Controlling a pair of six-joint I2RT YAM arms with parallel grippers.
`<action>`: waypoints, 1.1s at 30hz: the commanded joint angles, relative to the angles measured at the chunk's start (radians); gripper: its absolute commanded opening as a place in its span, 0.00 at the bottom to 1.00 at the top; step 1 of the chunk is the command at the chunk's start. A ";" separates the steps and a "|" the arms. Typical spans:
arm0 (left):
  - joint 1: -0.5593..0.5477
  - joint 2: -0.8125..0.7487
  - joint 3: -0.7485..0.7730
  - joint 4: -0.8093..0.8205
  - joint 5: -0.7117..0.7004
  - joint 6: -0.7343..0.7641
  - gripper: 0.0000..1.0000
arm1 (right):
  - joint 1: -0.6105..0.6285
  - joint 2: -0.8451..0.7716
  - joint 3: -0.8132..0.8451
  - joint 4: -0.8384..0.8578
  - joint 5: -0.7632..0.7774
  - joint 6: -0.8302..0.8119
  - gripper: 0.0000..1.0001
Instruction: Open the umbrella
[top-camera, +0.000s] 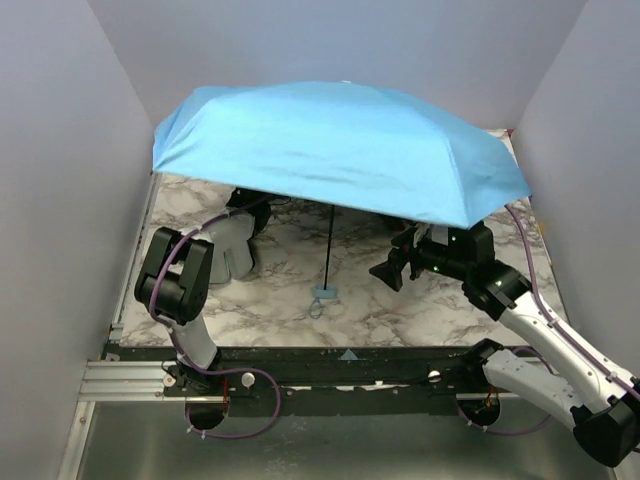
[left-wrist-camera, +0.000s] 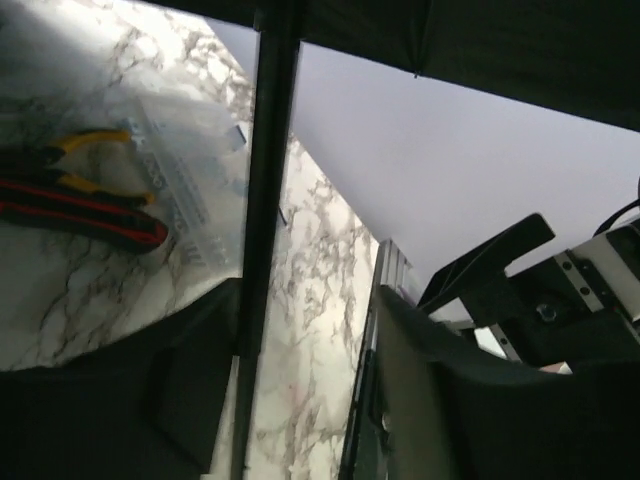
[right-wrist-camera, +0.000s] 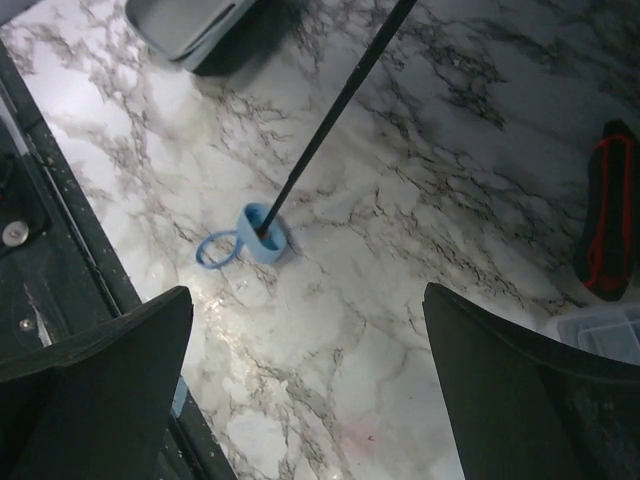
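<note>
The umbrella (top-camera: 340, 150) is spread open, its sky-blue canopy covering the far half of the table. Its thin black shaft (top-camera: 330, 245) runs down to the small light-blue handle (top-camera: 326, 294), which rests on the marble top with its wrist loop beside it. My left gripper (top-camera: 236, 252) sits under the canopy's middle. In the left wrist view it (left-wrist-camera: 310, 400) is open, with the shaft (left-wrist-camera: 265, 200) running close by its left finger. My right gripper (top-camera: 393, 268) is right of the shaft. In the right wrist view it (right-wrist-camera: 310, 380) is open and empty, with the handle (right-wrist-camera: 262, 235) ahead of it.
Red and yellow-handled tools (left-wrist-camera: 80, 200) and a clear plastic case (left-wrist-camera: 190, 190) lie on the marble under the canopy. They also show at the right edge of the right wrist view: tool (right-wrist-camera: 605, 215), case (right-wrist-camera: 600, 335). The black rail (top-camera: 340, 355) runs along the near edge.
</note>
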 joint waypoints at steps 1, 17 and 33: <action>0.020 -0.084 -0.066 -0.052 0.016 0.065 0.69 | -0.001 -0.020 -0.031 -0.003 0.037 -0.054 1.00; 0.173 -0.386 -0.044 -1.194 -0.199 0.818 0.98 | -0.003 -0.097 -0.125 -0.113 0.150 -0.233 1.00; 0.222 -0.934 -0.330 -1.371 -0.831 1.417 0.99 | -0.186 -0.179 -0.167 -0.165 0.293 -0.404 1.00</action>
